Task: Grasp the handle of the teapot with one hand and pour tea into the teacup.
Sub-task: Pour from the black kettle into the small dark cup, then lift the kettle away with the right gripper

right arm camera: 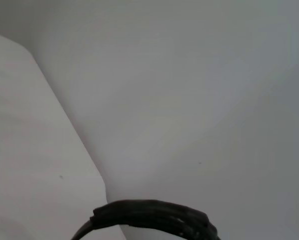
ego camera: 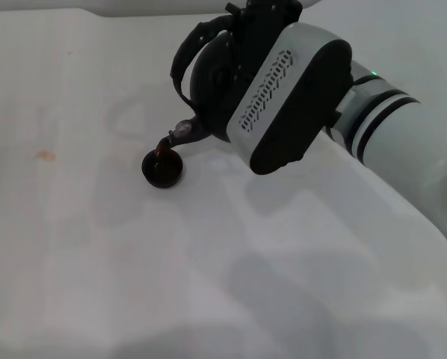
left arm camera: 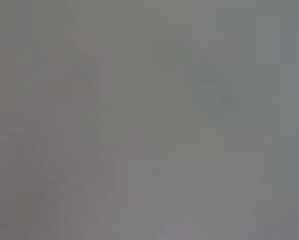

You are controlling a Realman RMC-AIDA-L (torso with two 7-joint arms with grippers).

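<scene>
Tea [ego camera: 164, 146] from tilted teapot [ego camera: 212, 71] into teacup [ego camera: 162, 169], head view only; fingers untellable.

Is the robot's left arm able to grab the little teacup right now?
Probably not soon: the left arm shows nowhere in the head view. The teacup sits on the table, open on its left, but the teapot is pouring tea into it.

Bare test bench: plain white tabletop [ego camera: 96, 284] against blank white wall [right arm camera: 189, 75].
</scene>
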